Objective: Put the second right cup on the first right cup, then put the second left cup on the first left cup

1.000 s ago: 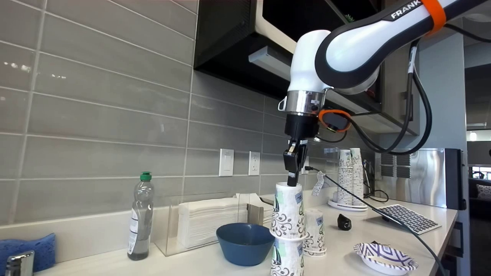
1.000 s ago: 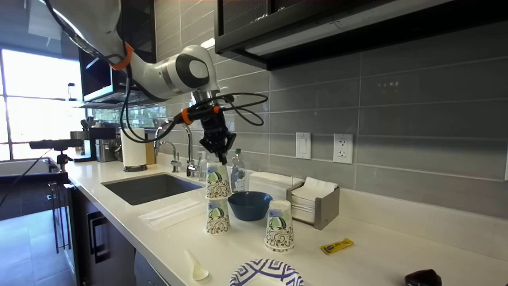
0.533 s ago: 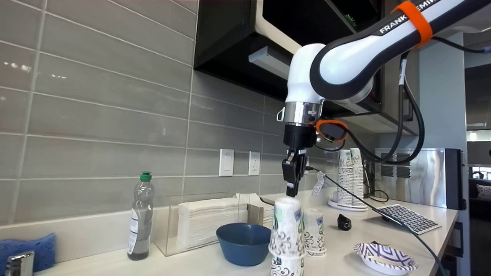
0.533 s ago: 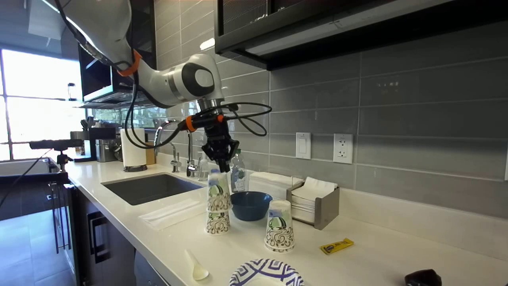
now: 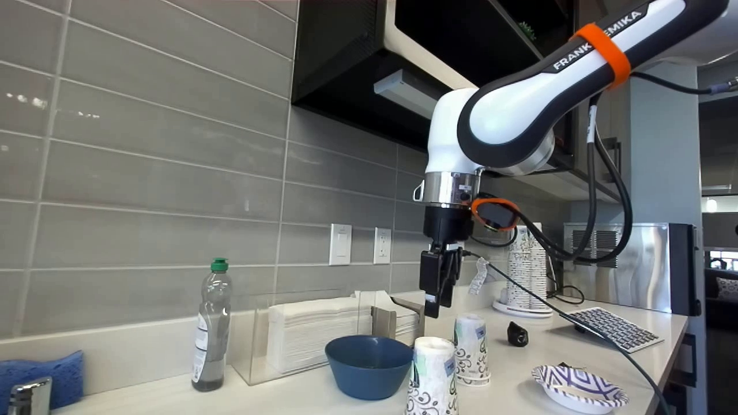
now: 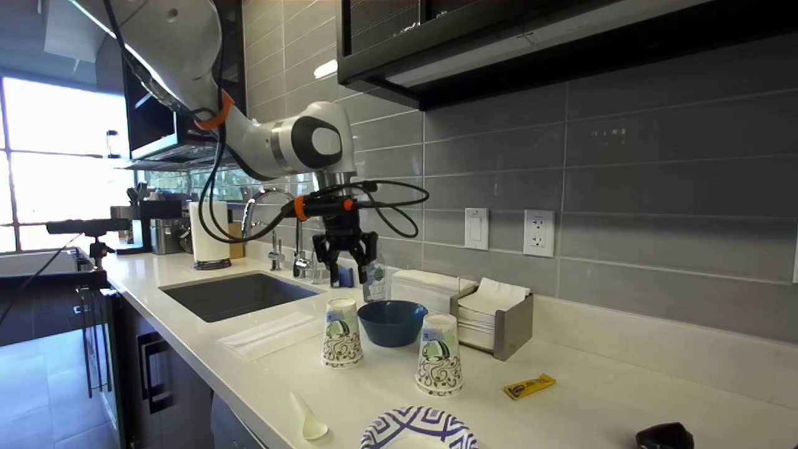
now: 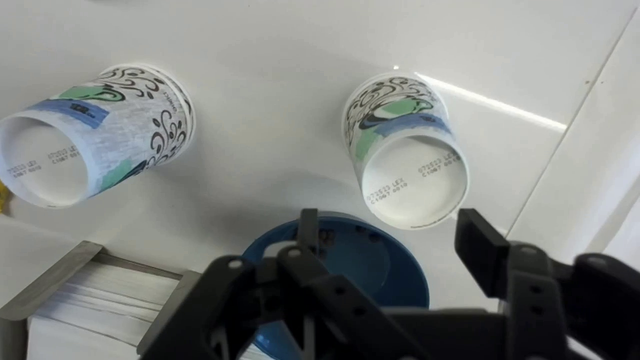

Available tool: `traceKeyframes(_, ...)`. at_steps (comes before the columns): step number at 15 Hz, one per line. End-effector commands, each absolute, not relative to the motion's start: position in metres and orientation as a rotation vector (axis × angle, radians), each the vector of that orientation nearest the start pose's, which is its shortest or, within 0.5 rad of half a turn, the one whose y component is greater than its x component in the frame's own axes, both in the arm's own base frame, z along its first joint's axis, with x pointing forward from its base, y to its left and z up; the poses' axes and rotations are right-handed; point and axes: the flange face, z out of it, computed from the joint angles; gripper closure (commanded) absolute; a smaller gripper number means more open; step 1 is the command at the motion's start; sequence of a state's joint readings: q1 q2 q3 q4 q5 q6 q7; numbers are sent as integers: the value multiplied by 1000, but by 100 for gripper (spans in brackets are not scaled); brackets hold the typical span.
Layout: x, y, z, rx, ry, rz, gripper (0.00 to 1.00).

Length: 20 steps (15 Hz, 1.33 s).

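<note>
Tool parted, partly masking bowl | cup cropped in an exterior view

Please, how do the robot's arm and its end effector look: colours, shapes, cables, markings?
The arm is white with black panels and rounded joints; the letters FRANK and EMIKA show on either side of an orange band. Beyond a silver collar, the end effector is black, with two jointed fingers. Black cables loop beside the arm, one with a pale sleeve.
</note>
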State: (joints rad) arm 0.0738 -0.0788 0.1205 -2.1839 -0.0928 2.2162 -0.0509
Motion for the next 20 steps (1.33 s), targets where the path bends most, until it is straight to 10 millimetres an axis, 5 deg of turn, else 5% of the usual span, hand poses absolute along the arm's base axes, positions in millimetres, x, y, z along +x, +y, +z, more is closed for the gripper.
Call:
traceKeyframes(1,519,98,418,-3142,-471,-177,1)
traceKeyframes(2,519,97,415,-3142,-471,-176,40)
traceKeyframes(4,520,95,407,-3147,-464,-164,37)
traceKeyframes(13,523,82,387,-3151,-430,-149,100)
traceKeyframes(20,523,67,386,-3175,-381,-140,100)
